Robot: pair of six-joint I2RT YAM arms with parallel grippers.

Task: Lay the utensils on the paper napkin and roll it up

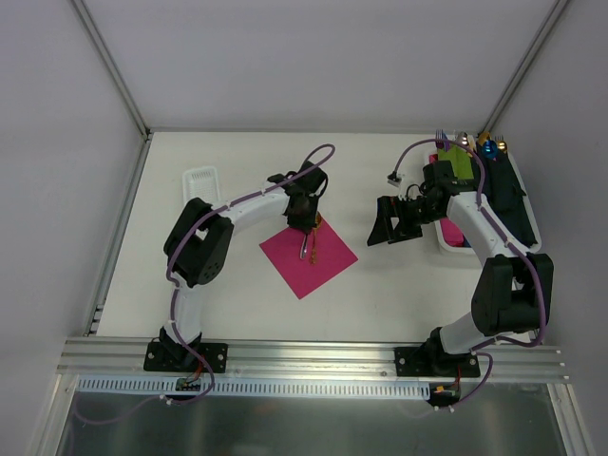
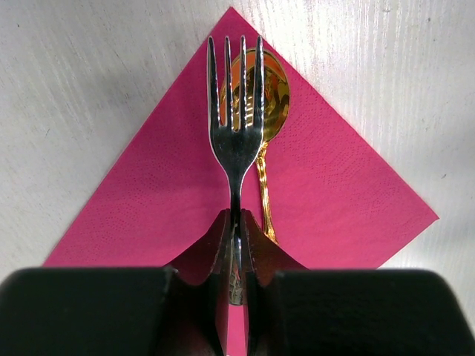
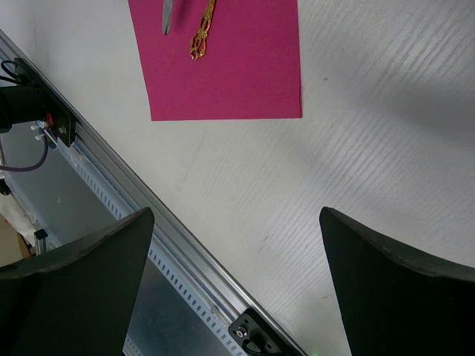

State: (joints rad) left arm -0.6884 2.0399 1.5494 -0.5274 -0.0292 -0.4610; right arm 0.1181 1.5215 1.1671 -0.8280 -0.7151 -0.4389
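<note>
Left pincer (image 2: 236, 245) clamps fork (image 2: 236, 141) over napkin (image 2: 148, 193). Dropped crooked, it could knock spoon (image 2: 269, 93) at 1 o'clock. Right pincer (image 3: 236, 216) gapes.

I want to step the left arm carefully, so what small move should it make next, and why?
Probably lower the fork and open the left hand. It is shut on the fork's handle, with the tines over the gold spoon lying on the pink napkin, so releasing should set it alongside.
</note>
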